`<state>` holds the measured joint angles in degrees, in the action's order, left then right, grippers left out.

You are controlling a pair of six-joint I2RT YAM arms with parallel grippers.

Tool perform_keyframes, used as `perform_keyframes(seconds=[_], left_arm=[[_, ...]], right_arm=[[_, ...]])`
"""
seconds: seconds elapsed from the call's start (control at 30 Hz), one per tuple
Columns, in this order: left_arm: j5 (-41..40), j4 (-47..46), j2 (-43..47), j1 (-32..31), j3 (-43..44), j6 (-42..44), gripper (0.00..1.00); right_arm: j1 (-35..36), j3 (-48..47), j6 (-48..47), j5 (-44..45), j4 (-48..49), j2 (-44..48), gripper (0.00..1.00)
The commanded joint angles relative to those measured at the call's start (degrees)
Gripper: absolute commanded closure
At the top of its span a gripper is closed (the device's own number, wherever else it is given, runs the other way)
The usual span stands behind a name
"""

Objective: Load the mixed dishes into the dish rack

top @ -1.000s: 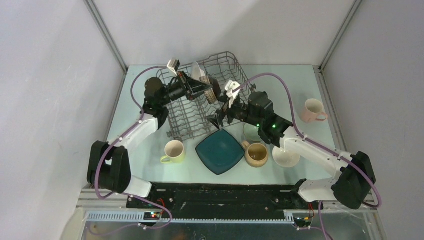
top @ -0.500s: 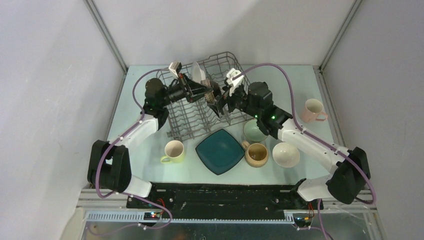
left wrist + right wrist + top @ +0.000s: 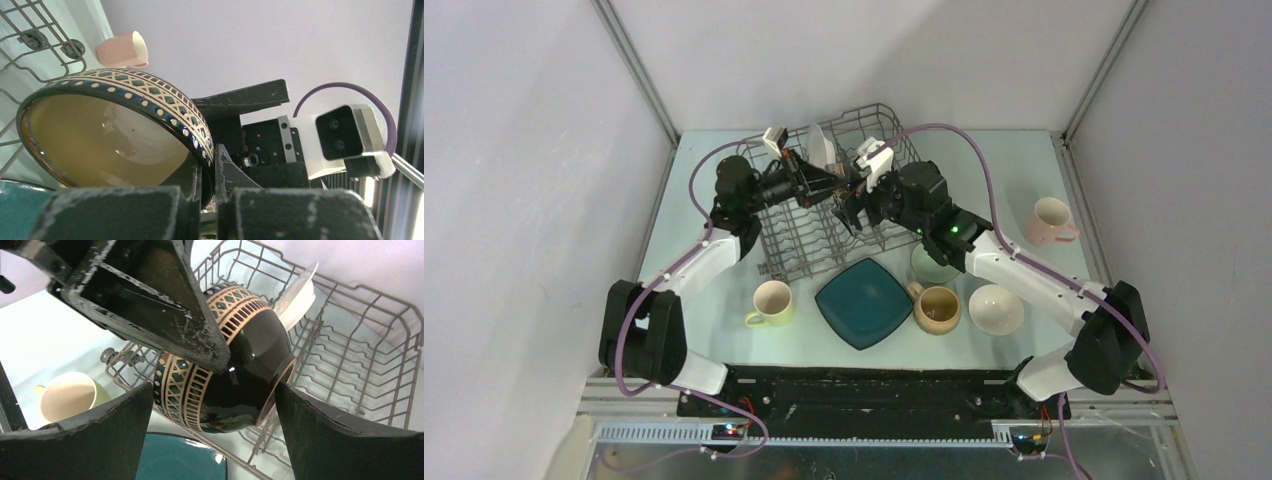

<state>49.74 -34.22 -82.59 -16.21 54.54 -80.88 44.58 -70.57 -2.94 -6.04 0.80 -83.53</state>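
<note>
- Over the last second the right tool has shifted a little over the rack. It now meets the left tool there.
- The left tool is pinching the rim of the patterned brown bowl, holding it tilted above the tines near the rack's middle.
- The right tool is spread wide, with one finger on either side of the bowl. Whether its pads touch the bowl yet I cannot tell.
- This looks like a hand-over or a two-armed steadying, so the bowl is probably about to be seated in the rack. It is not yet resting there.
- A white plate stands on edge at the rack's far side, just beyond the bowl, and could be knocked.
- The left tool's upper finger lies across the bowl between the right fingers, so the two tools crowd each other.
- Still on the counter are a yellow mug, the teal plate, a tan mug, a green bowl, a white bowl and a pink mug.
</note>
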Motion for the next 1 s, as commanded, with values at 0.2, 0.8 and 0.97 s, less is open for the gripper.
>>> perform_keyframes(seconds=[0.2,0.8,0.97], left_arm=[[0.1,-8.3,1.5,-0.1,2.5,-1.3,1.00],[-1.6,-6.2,-1.7,-0.1,2.6,2.3,0.52],[-2.4,-6.3,-4.2,-0.1,2.4,2.8,0.45]], right_arm=[[0.2,-2.8,1.9,2.1,-0.5,-0.4,0.44],[-4.8,-2.8,6.0,0.4,0.4,-1.2,1.00],[-7.4,-2.8,7.6,-0.4,-0.3,-2.3,1.00]])
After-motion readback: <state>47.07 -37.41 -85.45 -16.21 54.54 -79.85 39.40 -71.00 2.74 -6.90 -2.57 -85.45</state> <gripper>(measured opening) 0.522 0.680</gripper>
